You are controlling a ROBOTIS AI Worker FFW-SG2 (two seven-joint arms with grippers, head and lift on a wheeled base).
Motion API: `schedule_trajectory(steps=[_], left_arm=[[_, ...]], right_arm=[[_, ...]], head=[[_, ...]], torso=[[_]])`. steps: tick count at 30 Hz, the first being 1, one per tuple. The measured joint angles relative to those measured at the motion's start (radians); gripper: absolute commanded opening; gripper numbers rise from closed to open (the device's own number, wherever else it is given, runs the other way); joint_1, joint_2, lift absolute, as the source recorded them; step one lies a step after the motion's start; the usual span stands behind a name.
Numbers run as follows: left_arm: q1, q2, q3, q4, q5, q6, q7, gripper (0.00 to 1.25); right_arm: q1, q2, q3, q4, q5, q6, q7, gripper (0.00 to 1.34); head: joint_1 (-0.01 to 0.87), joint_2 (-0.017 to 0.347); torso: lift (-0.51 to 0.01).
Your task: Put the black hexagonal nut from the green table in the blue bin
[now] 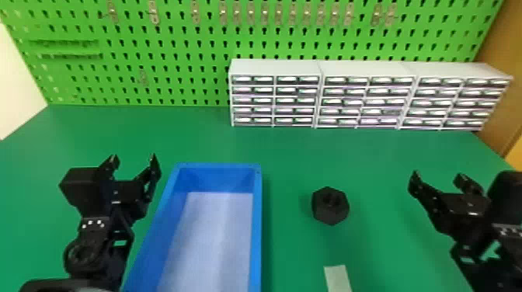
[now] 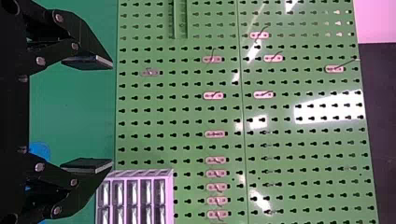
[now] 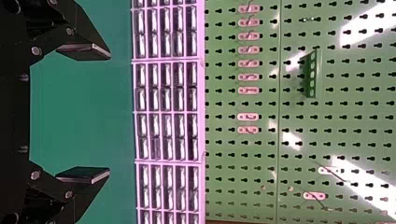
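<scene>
Right of centre in the frame, the black hexagonal nut (image 1: 330, 205) lay on the green table (image 1: 291, 155), apart from the blue bin (image 1: 256, 233), which ran from the middle down to the bottom edge. At the left, the left gripper (image 1: 133, 158) hung just beside the bin, its jaws spread apart. Toward the right edge, the right gripper (image 1: 438, 175) had its jaws apart too, off to the right of the nut. A pale strip (image 1: 338, 277) lay at the bottom edge, below the nut; white drawer units (image 1: 274, 68) stood at upper right.
</scene>
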Motion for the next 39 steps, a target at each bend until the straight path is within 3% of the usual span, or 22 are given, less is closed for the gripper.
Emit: schedule_trajectory(steps=[17,29,39], left_arm=[[0.001,0.0,-0.002,0.003,0.0,0.0,0.0,0.75],[-0.003,0.0,-0.007,0.011,0.001,0.0,0.0,0.75],[-0.007,0.0,-0.011,0.014,0.0,0.0,0.0,0.75]], right_arm=[[0.002,-0.005,-0.004,0.0,-0.016,0.014,0.018,0.94],[-0.039,-0.011,-0.048,0.0,-0.005,0.142,0.162,0.94],[-0.089,-0.033,-0.071,0.003,0.012,0.265,0.3,0.94]], head=[[0.657,0.057],[0.657,0.057],[0.657,0.057]], torso=[[-0.095],[-0.095],[-0.095]])
